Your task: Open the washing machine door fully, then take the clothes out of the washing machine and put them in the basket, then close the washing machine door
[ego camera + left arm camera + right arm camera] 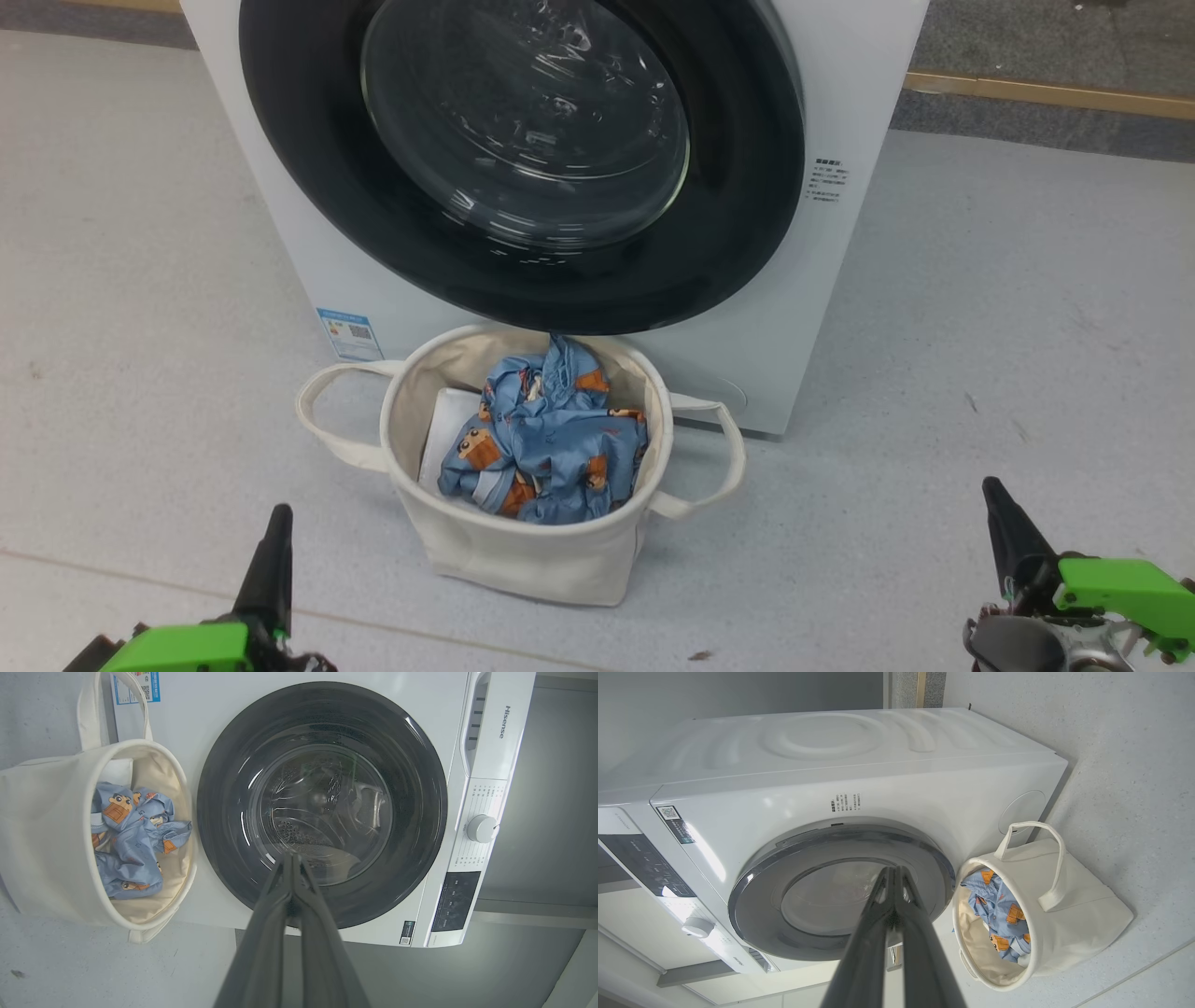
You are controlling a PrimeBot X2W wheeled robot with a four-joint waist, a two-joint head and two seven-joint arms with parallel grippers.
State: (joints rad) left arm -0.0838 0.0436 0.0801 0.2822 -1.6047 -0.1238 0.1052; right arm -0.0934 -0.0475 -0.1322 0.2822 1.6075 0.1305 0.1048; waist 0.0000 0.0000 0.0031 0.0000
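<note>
The left gripper (269, 565), fingers pressed together on nothing, hangs in front of the washing machine (859, 84), out from its left corner. Just before the machine's front, below the door, stands the cream canvas basket (523, 560). It holds the crumpled light-blue, bear-printed clothes (546, 439) beside a white sheet (448, 420). The washing machine door (747, 187), with its black rim and glass window, sits shut against the machine. Out from the machine's right corner, the right gripper (1006, 532) is likewise clenched and empty.
</note>
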